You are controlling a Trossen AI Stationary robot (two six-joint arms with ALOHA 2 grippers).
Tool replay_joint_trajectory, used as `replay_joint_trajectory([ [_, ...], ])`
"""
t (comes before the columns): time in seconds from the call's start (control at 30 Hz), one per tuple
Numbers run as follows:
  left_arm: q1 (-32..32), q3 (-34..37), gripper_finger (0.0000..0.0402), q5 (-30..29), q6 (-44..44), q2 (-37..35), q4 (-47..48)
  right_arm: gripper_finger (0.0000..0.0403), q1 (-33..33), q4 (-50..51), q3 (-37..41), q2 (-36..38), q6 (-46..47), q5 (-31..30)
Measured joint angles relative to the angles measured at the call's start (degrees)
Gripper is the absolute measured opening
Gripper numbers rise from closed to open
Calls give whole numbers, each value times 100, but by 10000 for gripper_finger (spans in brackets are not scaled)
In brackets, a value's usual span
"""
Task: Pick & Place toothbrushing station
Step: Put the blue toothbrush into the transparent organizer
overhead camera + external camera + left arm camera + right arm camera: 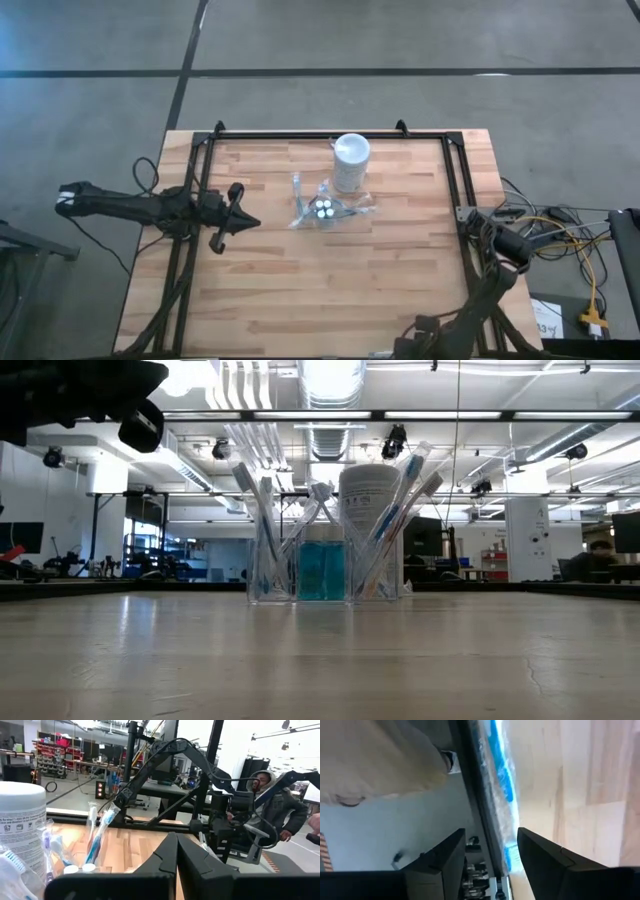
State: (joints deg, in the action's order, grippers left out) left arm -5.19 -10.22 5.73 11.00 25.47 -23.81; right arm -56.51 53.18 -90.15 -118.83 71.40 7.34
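A: Toothbrushes (297,196) stand in our clear holder (325,210) mid-table, beside the white cup (351,160).
B: We see the left gripper (250,224) closed, empty; right gripper (490,855) parted at the table's edge (487,810).

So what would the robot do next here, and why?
Probably close the right gripper on the wrapped toothbrush at the table edge. The left gripper is shut and empty, pointing at the clear holder by the white cup, while the right gripper sits open over the toothbrush at the table edge.
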Motion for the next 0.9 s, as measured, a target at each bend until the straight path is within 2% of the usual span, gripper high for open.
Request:
replay_joint_trajectory([
  [0.17, 0, 2, 7, 3, -4, 0, 7, 177, -24, 214, 48, -213, -88, 27],
  [0.3, 2, 9, 7, 3, 23, 2, 11, 159, -24, 411, 154, -358, -131, 47],
  [0.47, 2, 9, 7, 3, 54, 2, 11, 113, -16, 464, 188, -441, -548, 88],
  [0.6, 2, 11, 7, 3, 55, 22, 13, 54, 66, 767, 201, -428, -955, 38],
  [0.7, 1, 13, 7, -147, 143, 51, 87, 18, 147, 1150, 224, -388, -1257, -154],
  [0.8, 3, 13, 7, -534, 440, 109, 122, 14, 247, 1677, 255, -339, -1340, -591],
  [0.9, 2, 15, 7, -538, 457, 193, 157, 11, 357, 2220, 214, -187, -1427, -949],
])
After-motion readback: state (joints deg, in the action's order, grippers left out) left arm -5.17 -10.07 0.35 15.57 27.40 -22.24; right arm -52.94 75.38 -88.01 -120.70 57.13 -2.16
